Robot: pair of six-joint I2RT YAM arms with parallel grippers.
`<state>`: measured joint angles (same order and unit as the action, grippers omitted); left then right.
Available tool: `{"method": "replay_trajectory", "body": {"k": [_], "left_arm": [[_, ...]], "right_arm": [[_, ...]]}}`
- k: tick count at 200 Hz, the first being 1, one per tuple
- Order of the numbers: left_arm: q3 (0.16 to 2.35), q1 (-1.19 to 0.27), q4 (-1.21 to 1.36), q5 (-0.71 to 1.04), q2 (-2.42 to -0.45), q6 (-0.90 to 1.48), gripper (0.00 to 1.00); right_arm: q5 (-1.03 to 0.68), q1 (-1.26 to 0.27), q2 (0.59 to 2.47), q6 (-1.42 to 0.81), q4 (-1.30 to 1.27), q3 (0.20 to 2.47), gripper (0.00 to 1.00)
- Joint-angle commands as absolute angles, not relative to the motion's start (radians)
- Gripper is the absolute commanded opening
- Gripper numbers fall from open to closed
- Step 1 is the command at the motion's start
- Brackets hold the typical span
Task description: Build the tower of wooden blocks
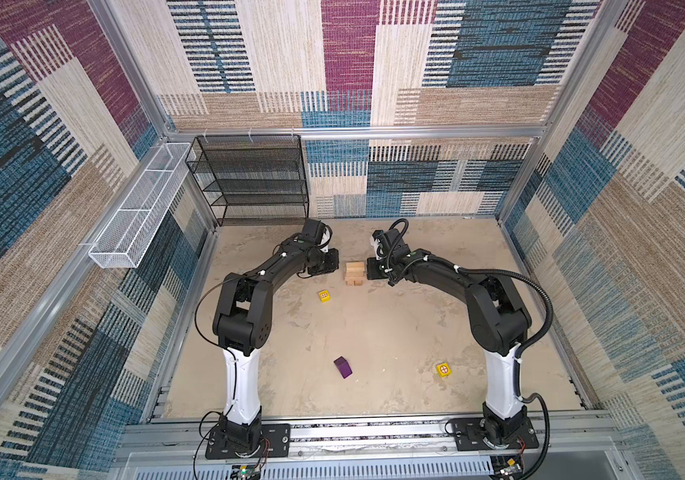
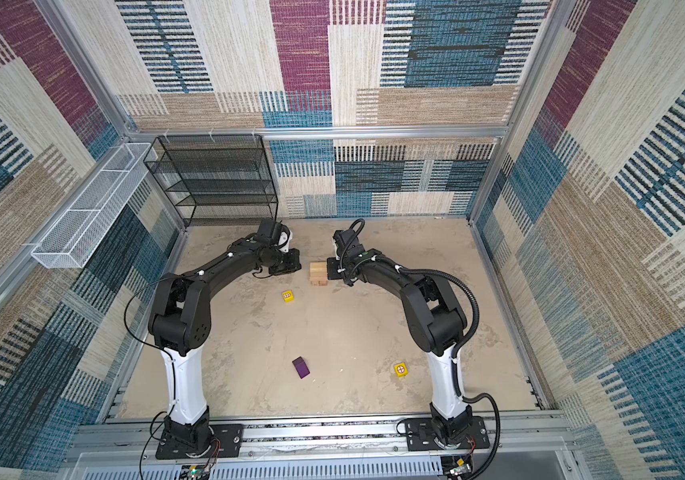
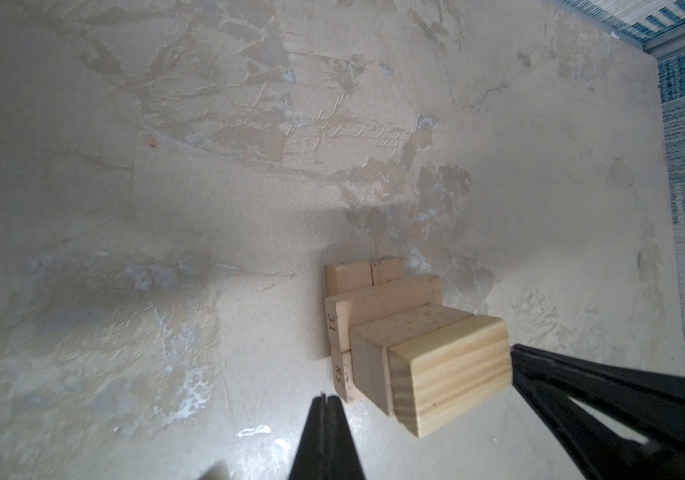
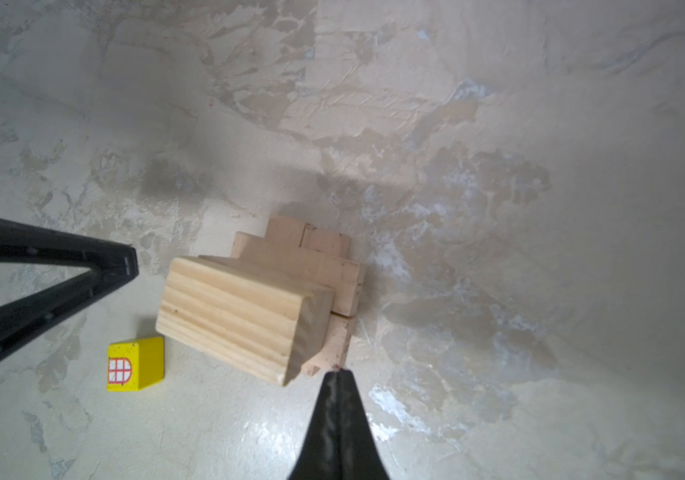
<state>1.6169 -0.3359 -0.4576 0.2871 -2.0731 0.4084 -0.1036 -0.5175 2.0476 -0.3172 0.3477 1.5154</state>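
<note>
Three patterned walls (image 1: 349, 62) — scuffed beige table (image 1: 374, 332) bearing block tower (image 1: 354, 273).

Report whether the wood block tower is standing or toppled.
Standing: the wood block tower shows three crossed layers of bricks stacked in both wrist views, none fallen.

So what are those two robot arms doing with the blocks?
They are building a wood block tower. Right now it is three crossed layers of tan bricks, standing towards the back of the table. The left pincer and the right pincer sit close on either side of it, both shut and holding nothing. A yellow cube lies near the tower. A second yellow cube and a purple block lie nearer the front, not yet stacked.
</note>
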Motion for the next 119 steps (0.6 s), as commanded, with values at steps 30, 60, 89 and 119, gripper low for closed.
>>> {"method": "replay_trajectory", "body": {"k": [30,60,89,119], "left_arm": [[1.619,-0.333,-0.428,0.308,-2.084,0.431,0.0],[1.621,-0.33,-0.427,0.309,-2.085,0.431,0.0],[1.621,-0.33,-0.424,0.312,-2.088,0.433,0.0],[1.62,-0.328,-0.422,0.317,-2.088,0.434,0.0]], "right_arm": [[-0.137,-0.519,2.062,-0.323,0.331,1.536,0.04],[-0.147,-0.519,2.067,-0.319,0.333,1.541,0.05],[-0.154,-0.519,2.077,-0.317,0.34,1.552,0.05],[-0.157,-0.519,2.079,-0.316,0.344,1.558,0.05]]}}
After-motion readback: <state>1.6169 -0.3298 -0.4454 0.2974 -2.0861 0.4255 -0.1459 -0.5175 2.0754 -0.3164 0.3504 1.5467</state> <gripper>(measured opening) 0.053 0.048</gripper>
